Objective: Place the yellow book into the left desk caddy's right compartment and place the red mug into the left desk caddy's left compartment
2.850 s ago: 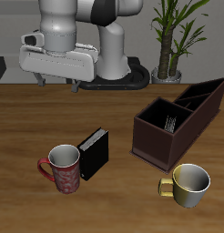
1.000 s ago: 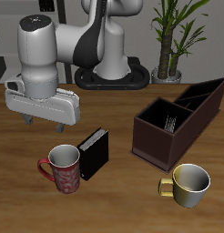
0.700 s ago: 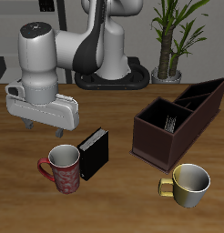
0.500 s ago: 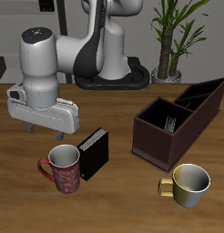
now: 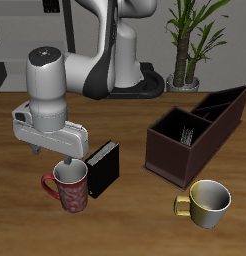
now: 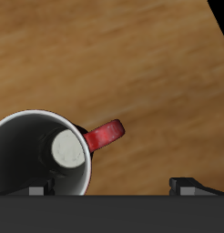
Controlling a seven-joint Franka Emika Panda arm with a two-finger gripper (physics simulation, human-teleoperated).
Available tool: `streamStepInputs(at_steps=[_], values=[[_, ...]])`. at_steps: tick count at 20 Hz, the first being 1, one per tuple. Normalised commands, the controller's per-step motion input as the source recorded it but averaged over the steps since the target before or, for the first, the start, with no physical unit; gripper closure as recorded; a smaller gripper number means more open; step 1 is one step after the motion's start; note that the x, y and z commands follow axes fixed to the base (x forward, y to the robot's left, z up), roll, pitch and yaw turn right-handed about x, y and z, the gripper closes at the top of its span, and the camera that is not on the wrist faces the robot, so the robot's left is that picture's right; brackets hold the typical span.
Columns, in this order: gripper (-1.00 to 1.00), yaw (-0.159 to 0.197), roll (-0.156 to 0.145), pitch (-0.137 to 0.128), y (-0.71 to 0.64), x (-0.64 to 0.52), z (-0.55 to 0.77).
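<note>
The red mug [image 5: 71, 186] stands upright near the table's front edge, its handle [image 6: 105, 136] pointing away from the black book. My gripper [image 5: 51, 156] hangs just above and slightly behind the mug, open and holding nothing. In the wrist view the mug's dark inside [image 6: 32, 150] lies under one fingertip [image 6: 36, 189], and the other fingertip [image 6: 182, 185] is out past the handle. The left desk caddy [image 5: 170, 155] is a long maroon-brown box beyond the black book. I cannot make out the yellow book; only faint pale lines show in the caddy's wide low section [image 5: 183, 130].
A black book [image 5: 103, 166] stands upright right beside the red mug. A pale yellow-cream mug [image 5: 208, 203] sits in front of the caddy. A potted plant [image 5: 185, 45] stands at the back.
My gripper has come forward and down from the back of the table until it hangs close over the red mug. Nothing on the table has moved.
</note>
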Motion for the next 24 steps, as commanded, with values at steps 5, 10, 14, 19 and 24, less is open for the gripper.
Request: streamStepInputs(at_steps=[5, 10, 14, 19, 24], values=[[-1.00, -0.013, 0.015, 0.015, 0.06, 0.00, -0.16], [-1.00, -0.020, -0.003, 0.031, -0.01, 0.05, -0.22], [-1.00, -0.011, -0.006, 0.037, -0.02, 0.09, -0.24], [1.00, -0.014, 0.004, 0.039, -0.01, -0.01, -0.21], [1.00, -0.024, 0.006, 0.013, -0.02, 0.01, -0.07]])
